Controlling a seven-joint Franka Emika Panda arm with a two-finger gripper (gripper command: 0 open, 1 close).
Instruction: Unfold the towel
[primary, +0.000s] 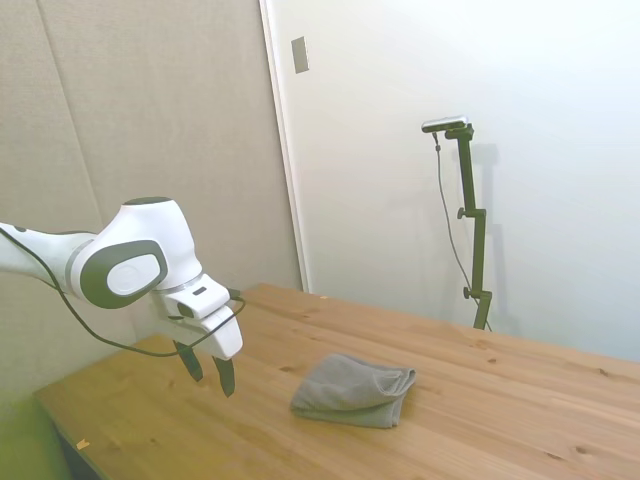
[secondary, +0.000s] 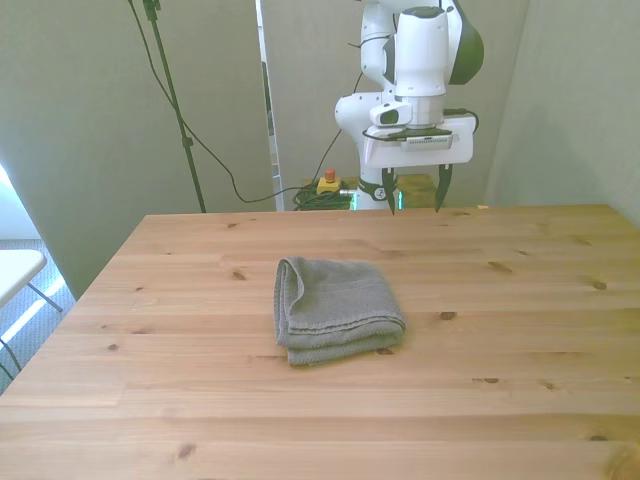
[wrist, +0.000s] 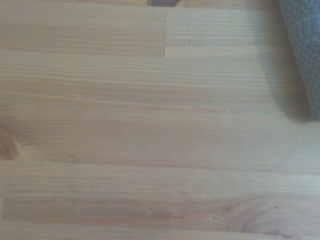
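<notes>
The grey towel (secondary: 335, 308) lies folded in a thick stack near the middle of the wooden table (secondary: 520, 330), its rounded fold toward the front view's left. In the side view the towel (primary: 354, 388) rests flat with layered edges showing. My gripper (secondary: 413, 198) hangs open above the table's far edge, behind the towel and slightly to the front view's right, holding nothing. From the side the gripper (primary: 207, 370) hovers a little above the wood, well apart from the cloth. One edge of the towel (wrist: 305, 50) shows in the wrist view.
Bare wooden planks surround the towel on all sides. A small yellow box with a red button (secondary: 328, 183) sits by my base behind the table beside cables. A white table edge (secondary: 18, 268) shows at the front view's left.
</notes>
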